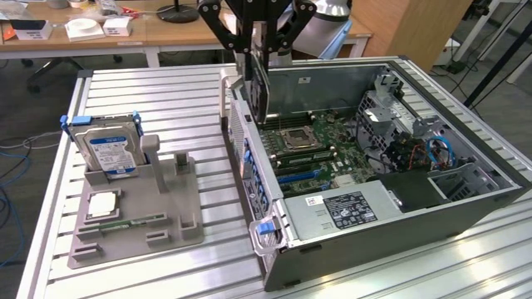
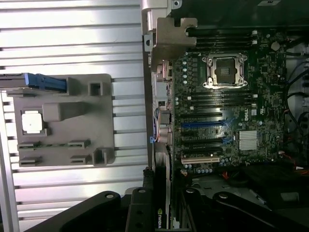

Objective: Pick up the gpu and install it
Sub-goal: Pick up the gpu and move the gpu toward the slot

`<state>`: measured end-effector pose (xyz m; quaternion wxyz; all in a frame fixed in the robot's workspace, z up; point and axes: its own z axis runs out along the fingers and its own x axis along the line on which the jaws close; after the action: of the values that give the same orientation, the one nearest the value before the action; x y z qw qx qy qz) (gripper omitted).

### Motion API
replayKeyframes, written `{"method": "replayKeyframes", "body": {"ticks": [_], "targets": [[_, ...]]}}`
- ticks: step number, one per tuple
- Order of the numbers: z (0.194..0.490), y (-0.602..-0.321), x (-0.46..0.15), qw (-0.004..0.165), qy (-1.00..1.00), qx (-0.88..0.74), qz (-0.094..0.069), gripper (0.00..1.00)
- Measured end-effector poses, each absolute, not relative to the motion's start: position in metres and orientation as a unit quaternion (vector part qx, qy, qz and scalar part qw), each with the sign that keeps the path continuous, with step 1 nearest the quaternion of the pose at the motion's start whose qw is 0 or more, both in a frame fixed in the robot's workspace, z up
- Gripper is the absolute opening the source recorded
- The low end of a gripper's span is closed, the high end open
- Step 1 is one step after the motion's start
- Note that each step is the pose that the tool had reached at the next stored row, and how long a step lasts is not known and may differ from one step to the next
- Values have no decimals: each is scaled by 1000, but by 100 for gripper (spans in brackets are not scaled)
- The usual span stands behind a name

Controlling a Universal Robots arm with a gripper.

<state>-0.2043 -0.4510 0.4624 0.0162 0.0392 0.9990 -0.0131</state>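
Note:
My gripper [image 1: 259, 47] hangs over the far left corner of the open computer case [image 1: 465, 205], shut on the gpu [image 1: 263, 84]. The card hangs on edge below the black fingers [image 1: 226, 34], dark, with a silver bracket along the side toward the exterior view's left. Its lower end is well above the motherboard [image 1: 320, 152], close to the case's rear wall. In the wrist view the gpu [image 2: 162, 188] shows edge-on between the gripper's [image 2: 161, 215] black links, over the edge of the motherboard [image 2: 227, 111] near the blue slot [image 2: 203, 123].
A grey parts holder [image 1: 137, 230] stands on the slatted table on the exterior view's left, carrying a blue-labelled hard drive [image 1: 112, 149], a CPU chip [image 1: 101, 204] and a RAM stick [image 1: 124, 223]. The case has a power supply [image 1: 349, 208], cables [image 1: 424, 156] and an empty CPU socket [image 1: 297, 138].

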Motion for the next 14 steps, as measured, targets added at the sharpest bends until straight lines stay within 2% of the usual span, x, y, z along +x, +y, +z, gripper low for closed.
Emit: {"method": "replayKeyframes", "body": {"ticks": [14], "targets": [[462,-451,-193,16,999,39,-13,26]]}}
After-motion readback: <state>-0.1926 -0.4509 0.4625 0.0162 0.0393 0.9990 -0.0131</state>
